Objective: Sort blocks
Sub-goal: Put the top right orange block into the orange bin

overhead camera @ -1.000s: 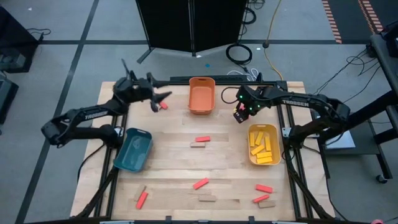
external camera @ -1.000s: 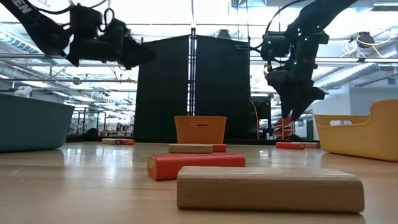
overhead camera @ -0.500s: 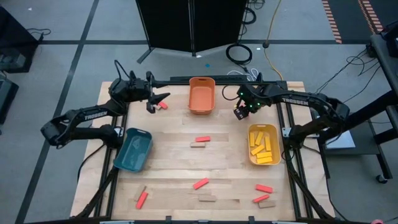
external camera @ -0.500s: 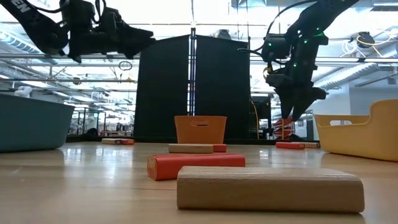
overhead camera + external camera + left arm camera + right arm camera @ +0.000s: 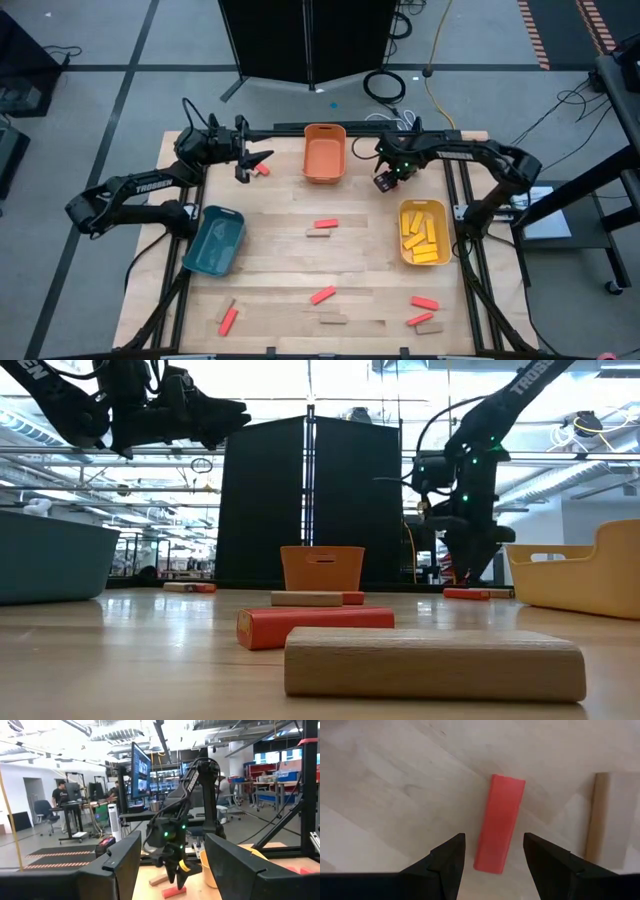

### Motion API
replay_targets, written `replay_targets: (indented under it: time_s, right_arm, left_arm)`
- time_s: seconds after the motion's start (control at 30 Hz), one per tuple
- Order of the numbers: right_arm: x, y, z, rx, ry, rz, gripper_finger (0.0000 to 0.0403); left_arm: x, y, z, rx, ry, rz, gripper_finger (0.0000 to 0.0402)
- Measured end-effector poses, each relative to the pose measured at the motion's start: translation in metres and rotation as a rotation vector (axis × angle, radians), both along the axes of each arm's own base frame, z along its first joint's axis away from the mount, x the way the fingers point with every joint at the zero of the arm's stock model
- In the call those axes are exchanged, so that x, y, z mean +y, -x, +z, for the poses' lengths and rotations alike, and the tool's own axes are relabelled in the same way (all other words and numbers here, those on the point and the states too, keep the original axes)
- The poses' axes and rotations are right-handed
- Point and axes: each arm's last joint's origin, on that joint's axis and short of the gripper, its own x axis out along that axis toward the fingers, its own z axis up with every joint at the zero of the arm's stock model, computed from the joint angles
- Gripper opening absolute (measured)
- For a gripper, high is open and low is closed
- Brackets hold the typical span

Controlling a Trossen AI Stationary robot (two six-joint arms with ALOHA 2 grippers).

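Red and tan blocks lie flat on the table: a red one (image 5: 326, 224) beside a tan one (image 5: 318, 234) mid-table, more along the near edge (image 5: 322, 295), and one red block (image 5: 262, 170) under the left arm. Yellow blocks (image 5: 424, 235) lie in the yellow bin. My right gripper (image 5: 493, 840) points down, open, low over the far right of the table. Its fingers stand on either side of a red block (image 5: 500, 825) without touching it, and a tan block (image 5: 600, 815) lies next to that. My left gripper (image 5: 250, 160) is open, level and raised high (image 5: 215, 415).
An orange bin (image 5: 324, 152) stands at the far edge between the arms. A teal bin (image 5: 215, 240) is on the left and a yellow bin (image 5: 440, 215) on the right. Bare wood lies between the middle blocks and the near row. People stand in the room beyond the table.
My right gripper has come down toward the red block at the far right, ending just above the table. My left gripper has risen and stayed about level. No block has moved.
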Motion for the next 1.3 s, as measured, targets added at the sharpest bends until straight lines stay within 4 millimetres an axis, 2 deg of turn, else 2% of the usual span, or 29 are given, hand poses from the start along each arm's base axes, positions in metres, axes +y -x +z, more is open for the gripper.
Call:
replay_targets:
  time_s: [0.2,0.4,0.5,0.7,0.83,1.07,1.3]
  right_arm:
    - [-0.002,-0.003,-0.022,0.063,-0.066,0.021,0.0194]
    - [-0.003,-0.004,-0.027,0.076,-0.076,0.041,0.0192]
    - [-0.002,-0.003,-0.024,0.073,-0.073,0.045,0.0179]
    - [0.000,0.000,-0.010,0.038,-0.036,0.047,0.0113]
    - [0.001,0.002,0.000,0.008,-0.010,0.049,0.0068]
    - [0.011,0.000,0.025,-0.100,0.057,0.062,0.0044]
    - [0.023,-0.014,0.056,-0.321,0.190,0.119,0.0006]
  left_arm:
    - [0.000,0.000,0.000,0.004,0.004,0.000,0.0217]
    - [0.000,0.000,-0.001,0.011,0.009,0.002,0.0217]
    - [0.002,0.001,-0.002,0.014,0.011,0.008,0.0217]
    - [0.009,0.007,-0.004,0.037,0.039,0.048,0.0217]
    - [0.013,0.018,-0.005,0.080,0.063,0.103,0.0217]
    - [0.001,0.047,0.014,0.066,0.047,0.180,0.0217]
    - [-0.005,0.050,0.017,0.075,0.024,0.188,0.0217]
